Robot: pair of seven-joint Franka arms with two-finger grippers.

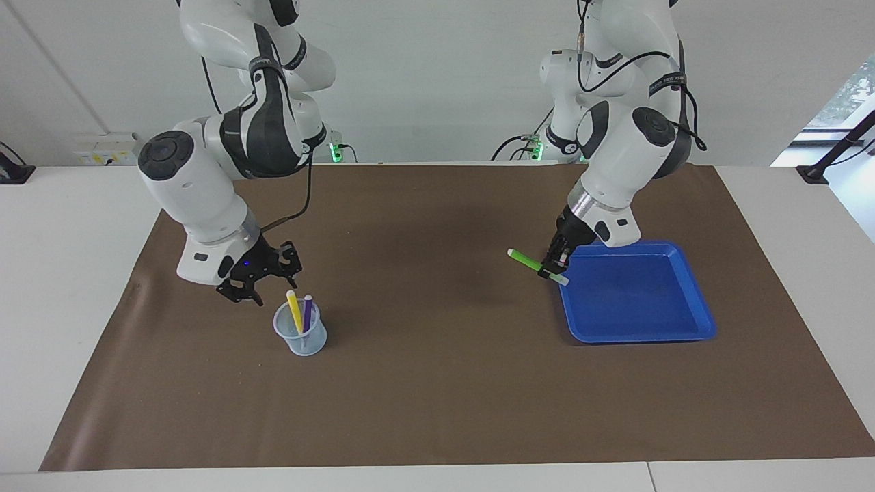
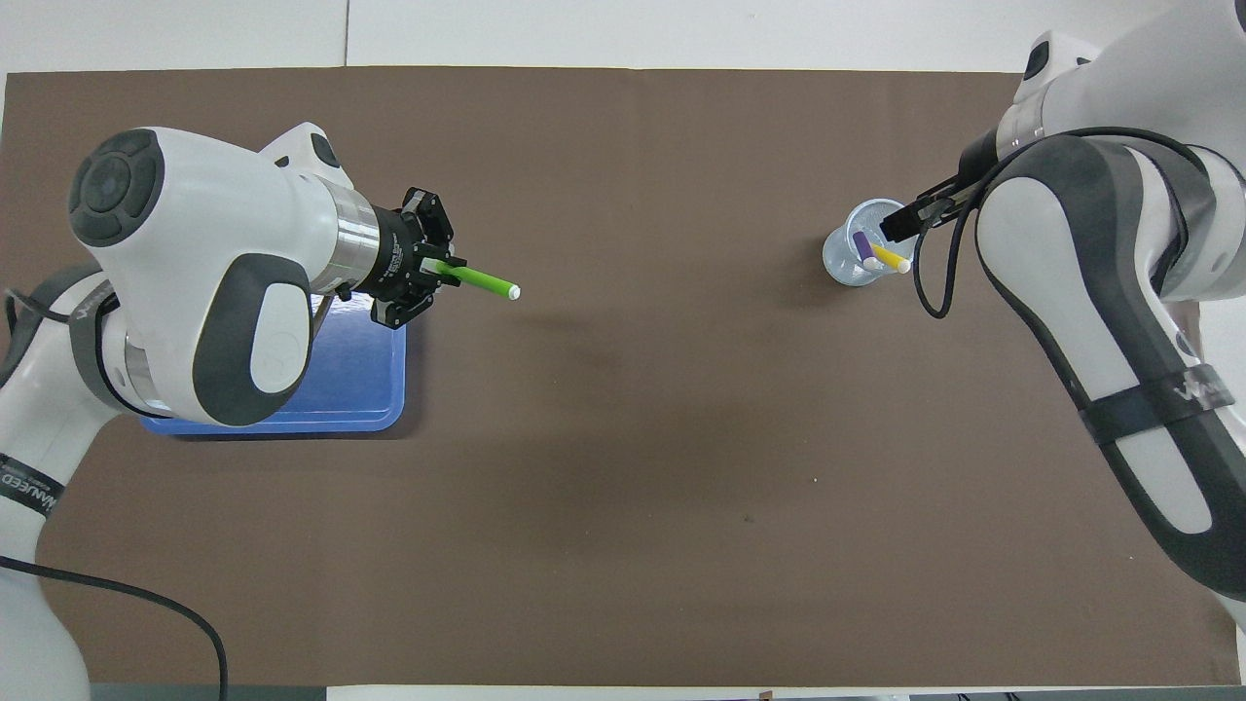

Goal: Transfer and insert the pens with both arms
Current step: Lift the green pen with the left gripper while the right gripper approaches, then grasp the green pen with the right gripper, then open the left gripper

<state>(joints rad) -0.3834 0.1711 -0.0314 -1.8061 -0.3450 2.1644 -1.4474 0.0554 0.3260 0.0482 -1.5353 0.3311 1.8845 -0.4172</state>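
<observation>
Facing view findings: the light green pen (image 1: 536, 266) is gripped in the closed left gripper (image 1: 555, 263), over the brown mat at the edge of the blue tray (image 1: 636, 328) toward the cup. Its long axis is held nearly level, pointing from the tray toward the clear cup (image 1: 301, 334), which stands well apart at the right arm's end of the table (image 1: 437, 410). The yellow pen (image 1: 294, 311) and the purple pen (image 1: 307, 311) are seen standing in the cup. The right gripper (image 1: 262, 290) is held just beside and above the cup with its fingers apart, empty, and is by far the nearer to the cup. A handover between the arms is judged to come next. No writing can be read with confidence; lettering on the arm straps is only partly legible.
</observation>
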